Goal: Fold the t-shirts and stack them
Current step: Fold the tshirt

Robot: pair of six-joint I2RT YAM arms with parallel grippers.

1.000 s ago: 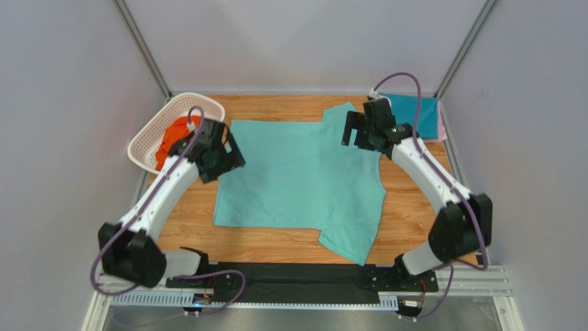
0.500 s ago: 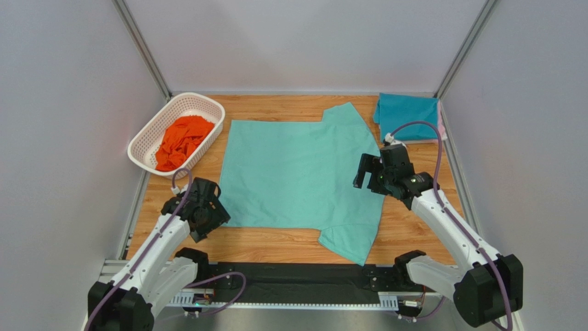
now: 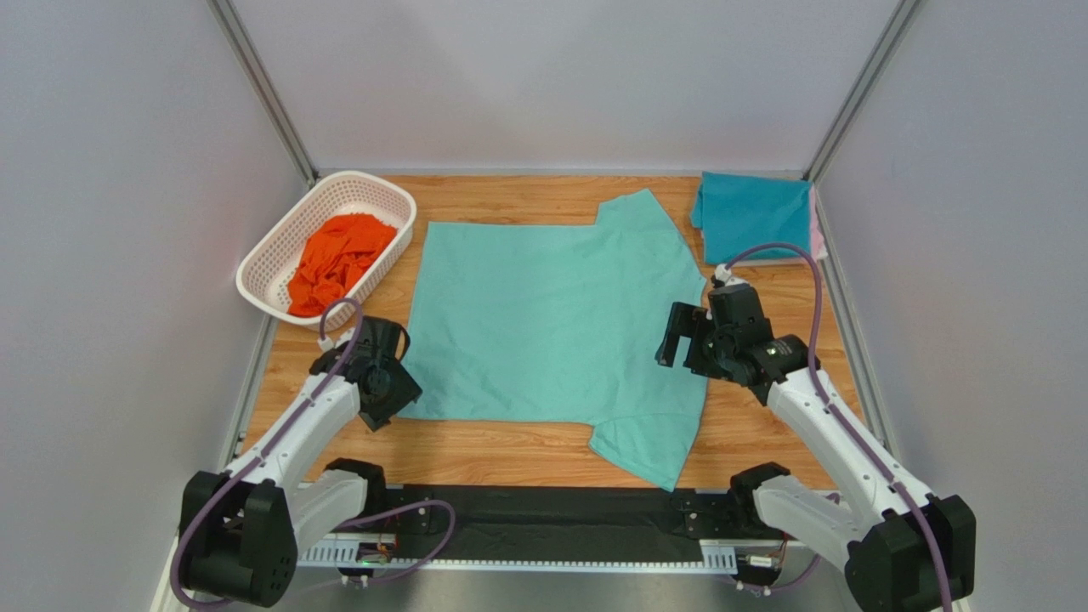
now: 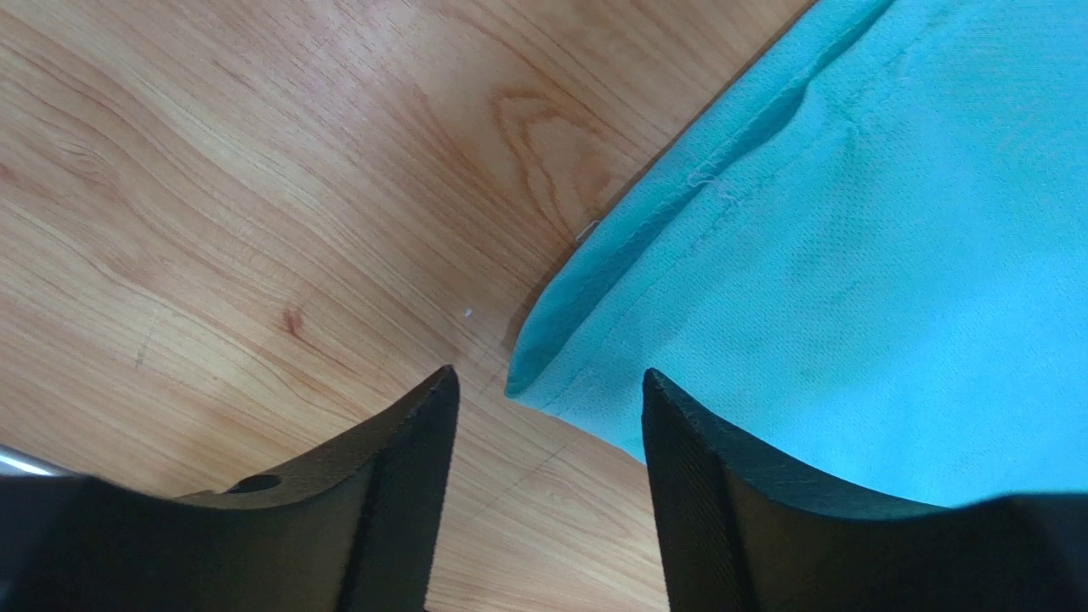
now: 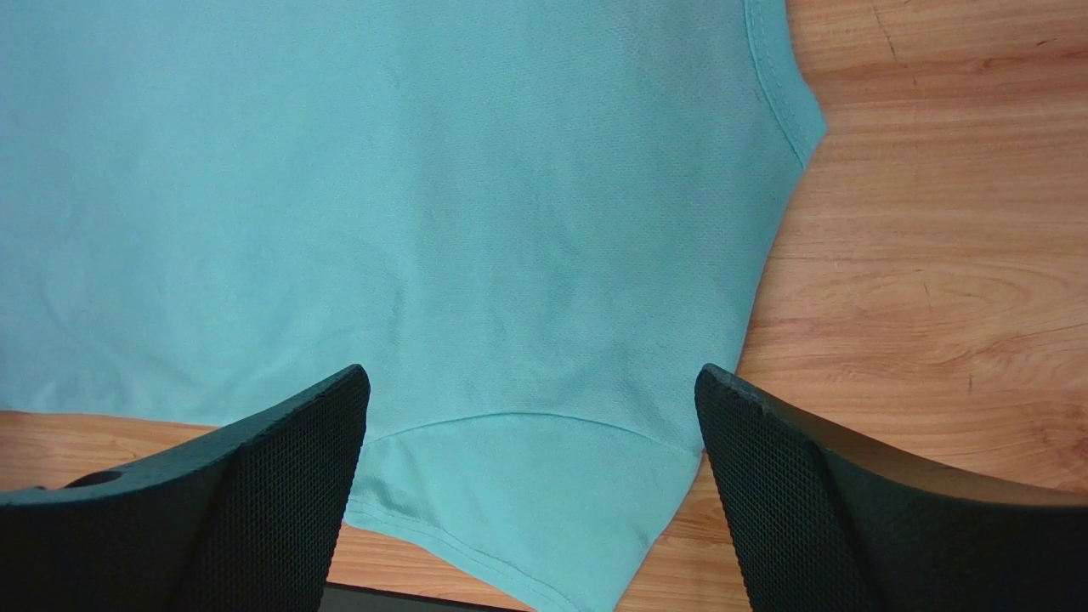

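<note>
The wooden surface point(image 3: 511, 198) is mostly taken up by the mint-green t-shirt point(image 3: 549, 325), which is spread out flat in the middle with both sleeves at the right end, one pointing to the far edge and one to the near edge. A white basket point(image 3: 271, 259) is parked at the far-left corner, and an orange t-shirt point(image 3: 335, 262) is bunched up inside it. Over in the far-right corner a teal t-shirt point(image 3: 754, 214) is folded, with a sliver of a pink t-shirt point(image 3: 819, 242) seen under its right edge. The left hand point(image 3: 393, 389) is held partly open right at the mint shirt's near-left hem corner, fingers either side of it, nothing gripped. The right hand point(image 3: 674, 338) is spread wide above the shirt's right side, just by the near sleeve seam, nothing held either.
</note>
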